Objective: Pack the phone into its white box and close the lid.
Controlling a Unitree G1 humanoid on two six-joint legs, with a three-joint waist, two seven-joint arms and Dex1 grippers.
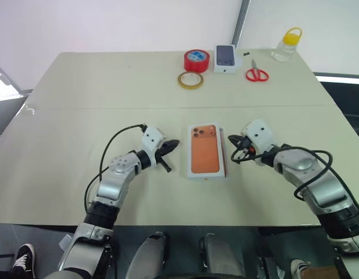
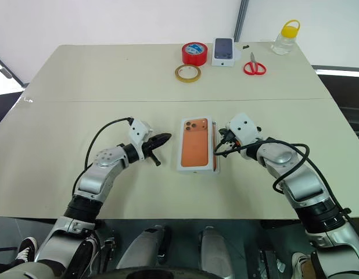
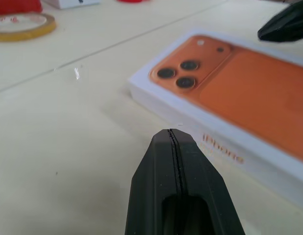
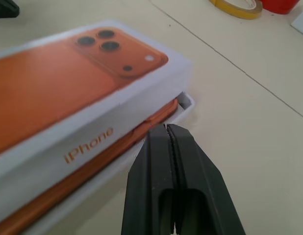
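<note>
The lid (image 1: 207, 150), orange print up, sits on the white box (image 4: 183, 108) mid-table but skewed: along its three o'clock side the phone (image 4: 156, 117) and the box rim peek out. So packing looks done and closing is not finished. The left gripper (image 1: 169, 152) at nine o'clock and the right gripper (image 1: 237, 152) at three o'clock both have their fingers pressed together, empty.
</note>
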